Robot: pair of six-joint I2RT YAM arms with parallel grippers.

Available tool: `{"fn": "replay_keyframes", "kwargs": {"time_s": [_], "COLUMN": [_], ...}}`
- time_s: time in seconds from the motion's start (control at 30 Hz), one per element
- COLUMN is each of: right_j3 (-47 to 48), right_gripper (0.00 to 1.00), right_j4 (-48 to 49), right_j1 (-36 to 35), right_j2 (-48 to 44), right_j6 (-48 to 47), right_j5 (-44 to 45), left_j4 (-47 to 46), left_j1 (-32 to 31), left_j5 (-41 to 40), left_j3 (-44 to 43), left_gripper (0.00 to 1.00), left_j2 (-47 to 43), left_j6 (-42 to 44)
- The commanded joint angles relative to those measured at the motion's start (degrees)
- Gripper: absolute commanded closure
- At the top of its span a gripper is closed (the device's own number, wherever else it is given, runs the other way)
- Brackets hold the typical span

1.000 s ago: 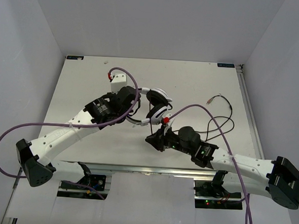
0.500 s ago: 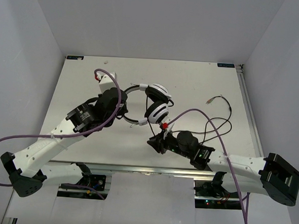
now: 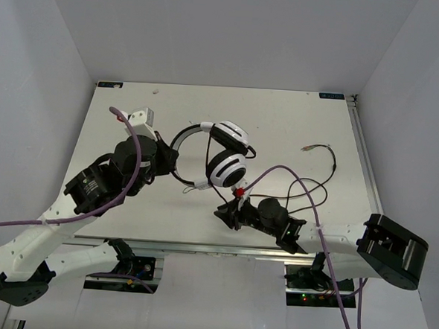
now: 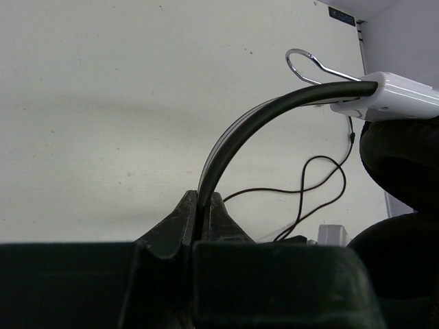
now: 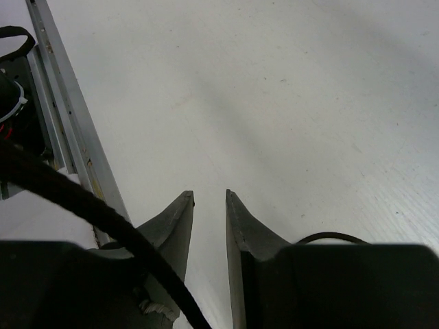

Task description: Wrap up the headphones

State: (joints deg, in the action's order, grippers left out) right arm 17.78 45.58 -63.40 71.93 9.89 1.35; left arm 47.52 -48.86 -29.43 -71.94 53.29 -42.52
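The white headphones (image 3: 225, 165) with black ear cushions are held up above mid-table, their thin headband (image 3: 182, 136) arching to the left. My left gripper (image 3: 168, 158) is shut on the headband; in the left wrist view the dark band (image 4: 240, 127) rises from between my closed fingers (image 4: 177, 223) to the white ear-cup yoke (image 4: 401, 92). The thin black cord (image 3: 311, 189) loops to the right and ends at the jack plug (image 3: 307, 148). My right gripper (image 3: 221, 213) is just in front of the ear cups, its jaws a little apart with nothing between them (image 5: 209, 199).
Purple arm cables (image 3: 290, 170) arch over the right arm and across the left arm. The metal rail of the table's near edge (image 5: 65, 116) is close beside the right fingers. A loop of cord (image 4: 309, 181) lies on the table beyond the left fingers.
My left arm has risen with the headband, tilting the headphones. My right arm has lowered toward the table. The cord has shifted slightly.
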Motion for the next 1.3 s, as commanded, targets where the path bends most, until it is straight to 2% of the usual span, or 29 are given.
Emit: {"fn": "replay_keyframes", "kwargs": {"time_s": [0.0,0.13,0.27,0.37,0.47,0.53,0.63,0.7,0.83,1.07,1.27], "right_j3": [0.1,0.2,0.0,-0.4,-0.5,0.4,6.6,10.1,19.0,35.2,38.7], "right_gripper": [0.68,0.68,0.69,0.79,0.89,0.92,0.92,0.92,0.92,0.9,0.91], "right_j4": [6.6,7.9,9.5,9.6,8.4,6.1,-6.1,-12.6,-28.3,-48.4,-53.5], "right_j1": [-0.2,1.1,5.9,9.3,17.1,22.2,29.6,32.5,34.7,35.8,35.9], "right_j2": [3.1,5.5,7.6,7.0,5.1,3.5,1.1,-1.4,-6.5,-6.7,-6.9], "right_j6": [-1.3,-0.9,0.4,1.1,3.3,4.5,4.5,4.7,3.1,-1.9,-3.7], "right_j5": [-0.4,-0.9,-7.1,-9.1,-13.0,-17.3,-19.7,-21.5,-19.7,-19.9,-21.8], "left_j4": [-7.1,-8.5,-7.5,-4.7,-4.8,-4.5,-2.8,-1.4,0.8,-1.1,-3.0], "left_j1": [0.0,-0.1,0.0,0.0,0.0,0.0,0.0,0.0,0.0,-0.7,-1.2], "left_j5": [6.1,12.8,19.8,21.9,27.9,36.8,40.1,36.3,21.7,12.6,-3.4], "left_j3": [-0.6,-0.3,-2.6,-5.2,-6.2,-6.3,-4.9,-3.7,-1.2,-0.9,-1.5], "left_gripper": [1.0,1.0,1.0,1.0,1.0,1.0,1.0,1.0,1.0,1.0,1.0], "left_j2": [-3.0,-4.0,-4.0,-2.5,-1.6,-0.3,2.8,5.1,11.2,19.6,23.6], "left_j6": [-0.8,2.5,7.3,9.3,14.2,19.5,25.1,28.2,31.7,38.7,38.3]}}
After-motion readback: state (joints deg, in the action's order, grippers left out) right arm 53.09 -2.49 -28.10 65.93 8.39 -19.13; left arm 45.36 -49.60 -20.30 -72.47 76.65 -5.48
